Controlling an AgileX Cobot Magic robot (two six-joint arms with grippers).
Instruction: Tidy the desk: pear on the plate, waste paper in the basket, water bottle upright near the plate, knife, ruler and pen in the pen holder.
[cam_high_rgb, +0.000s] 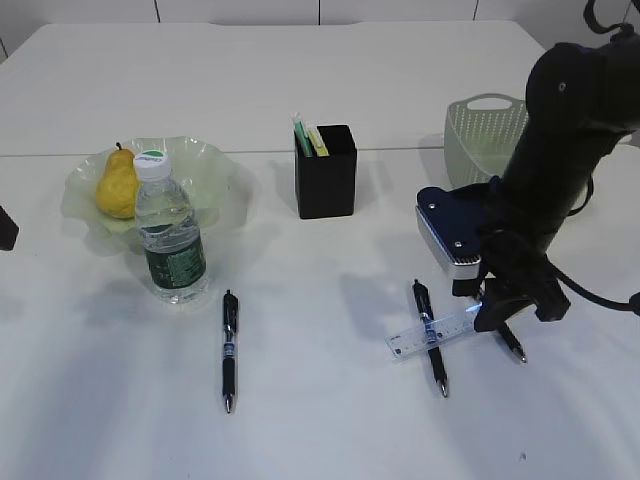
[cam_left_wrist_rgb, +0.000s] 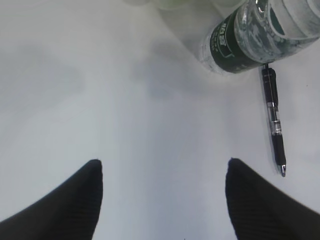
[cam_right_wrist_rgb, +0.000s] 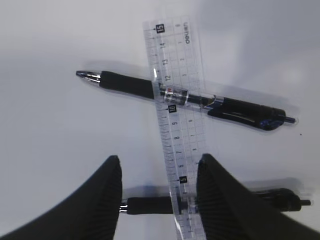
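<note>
My right gripper stands open low over the desk. The transparent ruler runs between its fingers, close to the right one, and lies across two black pens. My left gripper is open over bare desk, with nothing in it. The water bottle stands upright by the plate, which holds the pear. A third pen lies in front of the bottle. Green and yellow sticks stand in the pen holder. No waste paper shows.
The green basket stands at the back right, just behind the right arm. A seam between tabletops runs across the back, behind the plate and holder.
</note>
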